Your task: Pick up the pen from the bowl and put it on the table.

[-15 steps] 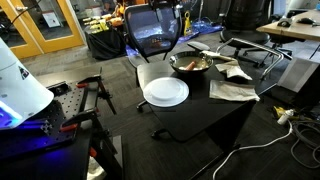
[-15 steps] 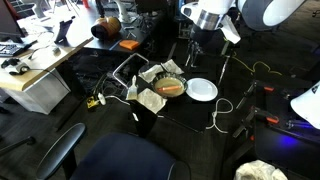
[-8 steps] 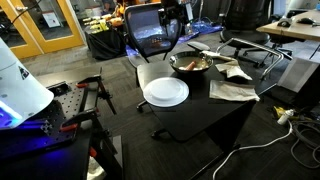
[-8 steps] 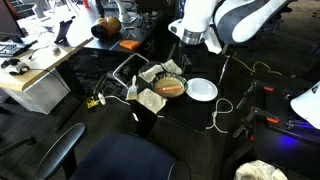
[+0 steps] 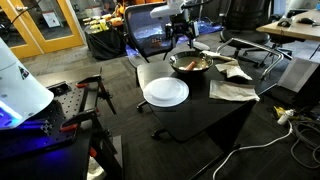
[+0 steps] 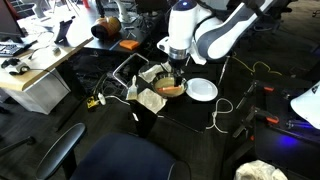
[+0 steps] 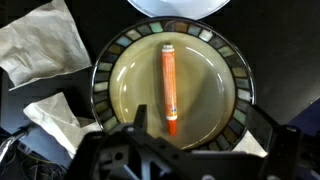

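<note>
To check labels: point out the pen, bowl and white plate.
pen (image 7: pixel 169 90), wrist view, middle of the barrel.
bowl (image 7: pixel 101 78), wrist view, patterned rim.
white plate (image 5: pixel 165 92), in an exterior view, bare centre.

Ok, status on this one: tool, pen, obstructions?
Tool open, above the bowl. Pen lying flat in the bowl, ungrasped. Nothing covers it; napkins beside bowl.

Bowl (image 7: pixel 103 78) interior open, napkins (image 7: pixel 40 45) hugging its rim (white plate (image 7: pixel 178 4) apparently just beside)
</note>
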Robot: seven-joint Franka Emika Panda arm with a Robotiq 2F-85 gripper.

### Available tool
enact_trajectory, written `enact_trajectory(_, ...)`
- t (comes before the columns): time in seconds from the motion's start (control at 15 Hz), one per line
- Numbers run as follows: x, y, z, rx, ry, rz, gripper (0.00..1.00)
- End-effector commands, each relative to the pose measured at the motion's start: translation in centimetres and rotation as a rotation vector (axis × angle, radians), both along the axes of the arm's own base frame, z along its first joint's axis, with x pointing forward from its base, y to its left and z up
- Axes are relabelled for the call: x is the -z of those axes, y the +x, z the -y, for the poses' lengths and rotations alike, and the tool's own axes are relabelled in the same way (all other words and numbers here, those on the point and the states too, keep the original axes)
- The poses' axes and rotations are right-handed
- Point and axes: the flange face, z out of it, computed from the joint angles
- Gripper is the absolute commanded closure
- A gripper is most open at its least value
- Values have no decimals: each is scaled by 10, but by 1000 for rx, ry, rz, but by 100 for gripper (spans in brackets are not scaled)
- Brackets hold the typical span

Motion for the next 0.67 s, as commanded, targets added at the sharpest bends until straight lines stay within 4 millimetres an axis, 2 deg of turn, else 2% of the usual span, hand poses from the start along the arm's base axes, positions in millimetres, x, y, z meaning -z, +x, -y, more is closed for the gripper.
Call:
enact_trajectory(0.0, 14, 18, 5, -23, 2, 8, 0)
enact_trajectory(0.6, 51, 34, 13, -16, 37, -17, 0)
